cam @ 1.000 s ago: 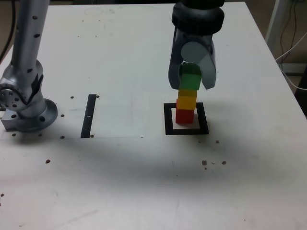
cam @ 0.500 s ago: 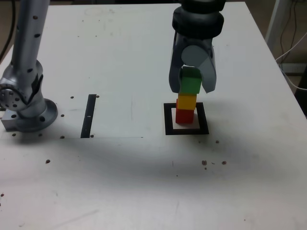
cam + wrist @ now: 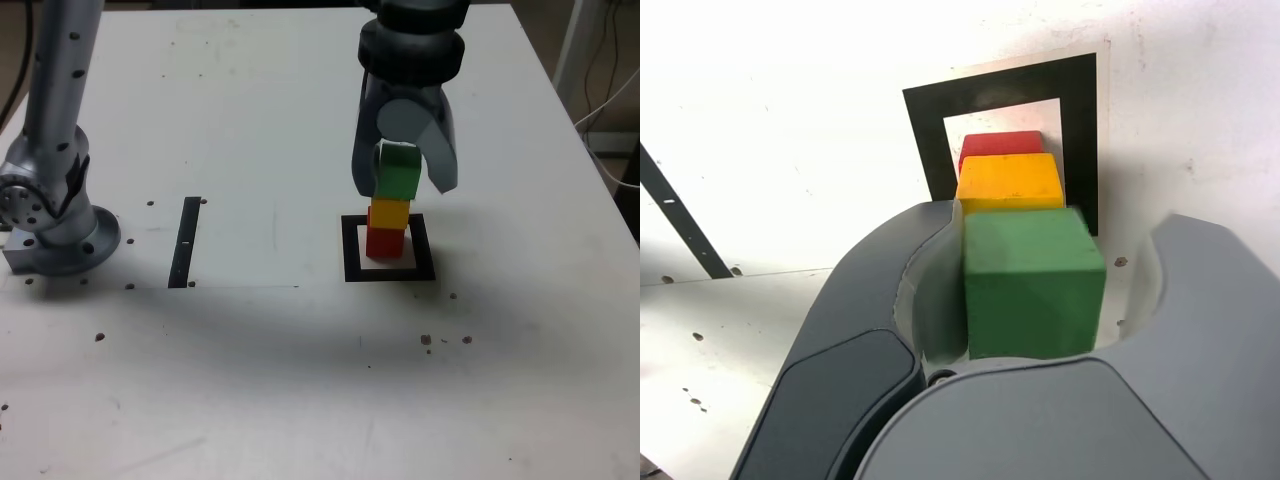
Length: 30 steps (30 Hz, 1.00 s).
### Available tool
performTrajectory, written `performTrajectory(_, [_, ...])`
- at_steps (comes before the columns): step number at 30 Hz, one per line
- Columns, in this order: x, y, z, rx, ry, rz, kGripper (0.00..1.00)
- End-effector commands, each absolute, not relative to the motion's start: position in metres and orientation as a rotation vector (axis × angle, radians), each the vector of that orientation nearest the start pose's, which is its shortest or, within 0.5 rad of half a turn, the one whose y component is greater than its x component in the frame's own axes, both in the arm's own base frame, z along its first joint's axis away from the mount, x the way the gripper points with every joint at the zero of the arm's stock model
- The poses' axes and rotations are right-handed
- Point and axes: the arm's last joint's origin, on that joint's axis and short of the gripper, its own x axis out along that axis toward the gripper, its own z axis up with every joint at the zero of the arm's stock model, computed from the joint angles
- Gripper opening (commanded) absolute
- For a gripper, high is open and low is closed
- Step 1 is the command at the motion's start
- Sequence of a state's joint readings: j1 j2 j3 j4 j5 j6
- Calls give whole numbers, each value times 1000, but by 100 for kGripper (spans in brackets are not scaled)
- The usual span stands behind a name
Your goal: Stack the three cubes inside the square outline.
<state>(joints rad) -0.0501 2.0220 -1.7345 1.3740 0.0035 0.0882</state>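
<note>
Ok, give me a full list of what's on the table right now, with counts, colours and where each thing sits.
red cube: 1, red, bottom of the stack, inside the square outline
yellow cube: 1, yellow, on the red cube
green cube: 1, green, top of the stack, between the gripper jaws
square outline: 1, black with white centre, around the stack
black strip: 1, black, toward the exterior view's left
arm base: 1, grey, exterior view's far left
gripper: 1, grey, open around the green cube

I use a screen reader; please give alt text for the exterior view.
A grey robot gripper with open jaws straddles a green cube topping a yellow cube and red cube, stacked inside a black square outline on a white table.
</note>
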Motion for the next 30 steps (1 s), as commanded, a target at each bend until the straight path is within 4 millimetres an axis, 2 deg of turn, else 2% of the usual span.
performTrajectory(1, [367, -17, 291, 109, 1664, -111, 100])
performTrajectory(9, [365, -17, 292, 107, 1661, -114, 100])
performTrajectory(17, [354, -14, 306, 136, 1626, -82, 100])
performTrajectory(23, [337, -11, 323, 168, 1594, -46, 100])
performTrajectory(30, [305, -7, 339, 191, 1599, -11, 100])
